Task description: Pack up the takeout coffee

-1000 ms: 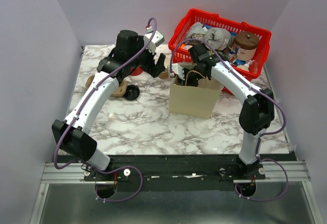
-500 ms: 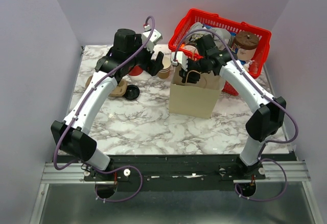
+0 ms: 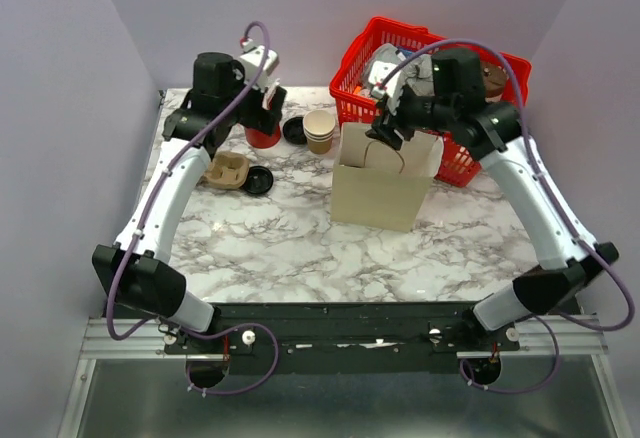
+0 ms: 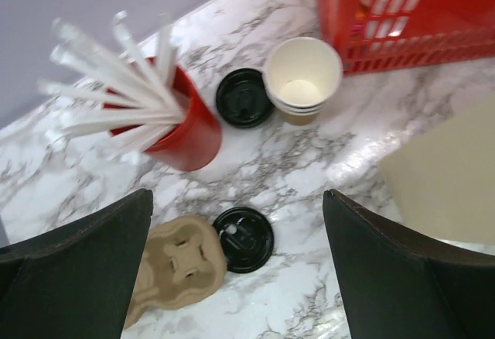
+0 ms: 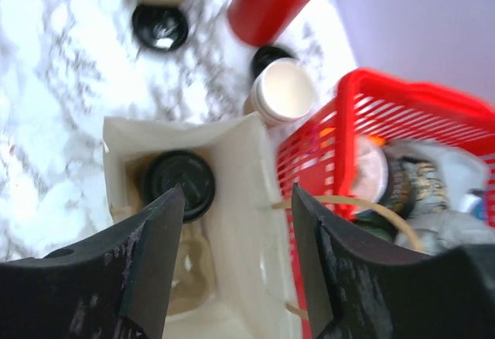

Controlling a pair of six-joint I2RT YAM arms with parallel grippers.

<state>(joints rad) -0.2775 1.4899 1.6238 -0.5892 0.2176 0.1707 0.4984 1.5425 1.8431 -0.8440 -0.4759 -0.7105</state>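
The takeout coffee cup (image 5: pixel 179 184), only its round black lid showing, stands inside an open tan paper bag (image 3: pixel 378 198) towards the far right of the white marble table (image 3: pixel 280 248), just beside a red plastic basket (image 3: pixel 395 26). The right gripper (image 5: pixel 236 200) hangs above the bag, fingers parted and holding nothing. The left gripper (image 4: pixel 237 200), spread wide and empty, hovers near the table's far edge above a red cup of white straws (image 4: pixel 186 130).
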